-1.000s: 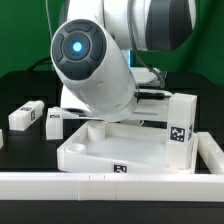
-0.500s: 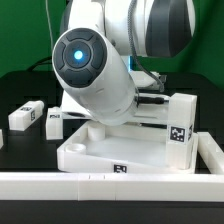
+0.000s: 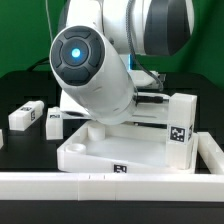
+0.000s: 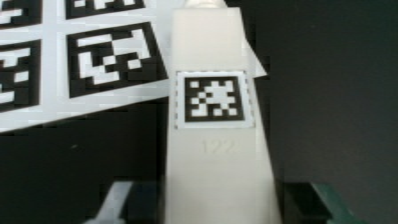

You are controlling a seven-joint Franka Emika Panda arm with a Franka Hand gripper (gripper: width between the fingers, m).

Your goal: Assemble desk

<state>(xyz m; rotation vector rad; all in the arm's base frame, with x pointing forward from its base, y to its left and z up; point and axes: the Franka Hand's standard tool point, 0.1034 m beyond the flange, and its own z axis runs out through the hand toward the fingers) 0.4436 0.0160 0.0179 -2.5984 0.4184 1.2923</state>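
In the wrist view a white desk leg (image 4: 214, 150) with a square tag on its upper face lies on the black table. My gripper (image 4: 224, 206) straddles it. One of the fingers (image 4: 121, 205) stands on each side of the leg, and the gripper is closed on it. In the exterior view the white desk slab (image 3: 120, 152) lies in front of the arm (image 3: 90, 70), which hides the gripper. One leg (image 3: 180, 130) stands upright at the slab's right corner. Two more legs (image 3: 25, 116) (image 3: 52, 122) lie at the exterior view's left.
The marker board (image 4: 71, 60) lies beside the far part of the straddled leg. A long white rail (image 3: 110, 186) runs along the front of the table and turns back at the exterior view's right (image 3: 212, 150).
The arm has shifted very slightly in the exterior view. The slab and the legs seen there lie as before.
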